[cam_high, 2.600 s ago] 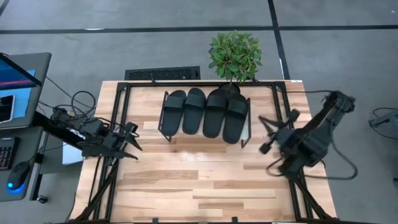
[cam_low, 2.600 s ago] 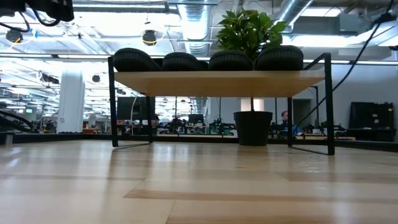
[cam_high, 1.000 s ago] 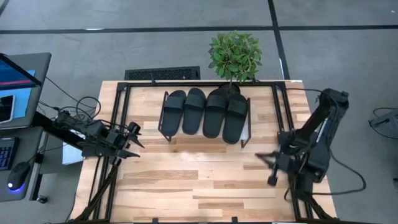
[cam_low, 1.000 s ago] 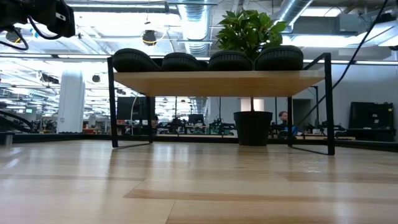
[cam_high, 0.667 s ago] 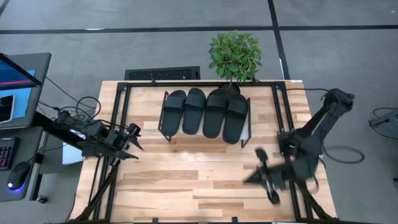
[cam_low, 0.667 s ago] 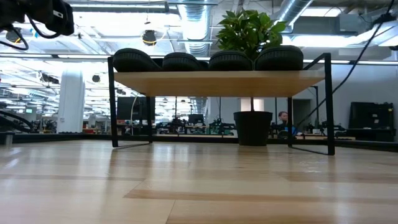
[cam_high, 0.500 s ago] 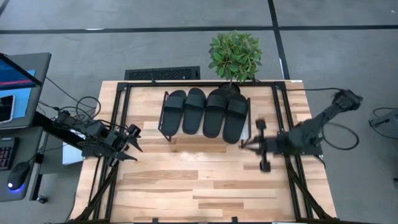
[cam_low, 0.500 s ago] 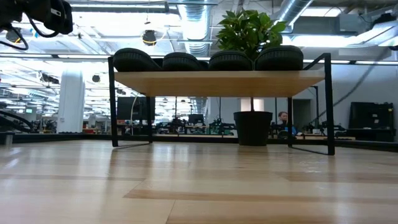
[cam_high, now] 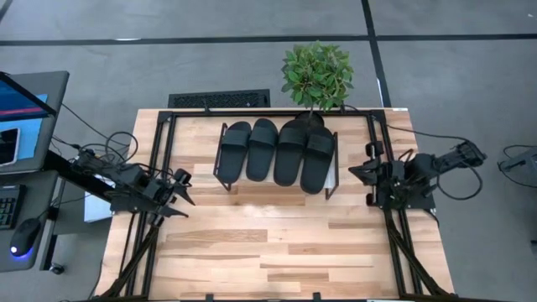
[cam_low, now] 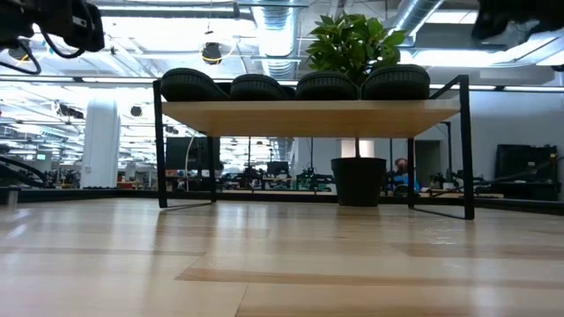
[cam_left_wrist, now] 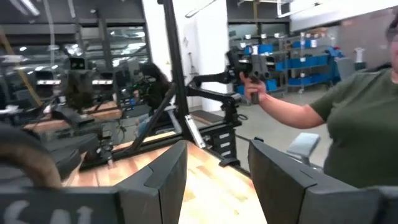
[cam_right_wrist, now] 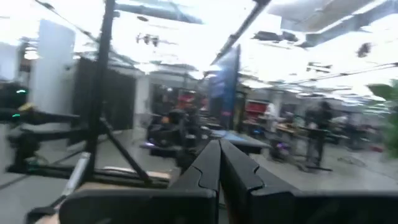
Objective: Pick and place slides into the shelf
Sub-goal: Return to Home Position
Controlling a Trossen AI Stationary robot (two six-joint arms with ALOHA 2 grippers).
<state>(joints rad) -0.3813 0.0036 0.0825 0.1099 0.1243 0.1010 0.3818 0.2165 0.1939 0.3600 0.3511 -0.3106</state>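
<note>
My left gripper (cam_high: 178, 192) hangs at 9 o'clock of the table (cam_high: 252, 243), fingers parted, empty. My right gripper (cam_high: 361, 174) sits at 3 o'clock, fingers pressed together on nothing. Four slides (cam_high: 262, 149) lie side by side on the shelf (cam_low: 308, 117) at 12 o'clock.

Legible text, labels, brands, numbers, signs: none. Slides (cam_high: 277, 151), shelf (cam_low: 308, 117), counter (cam_high: 252, 243) and screen (cam_high: 21, 96) carry nothing readable. The room beyond is too blurred to read.
</note>
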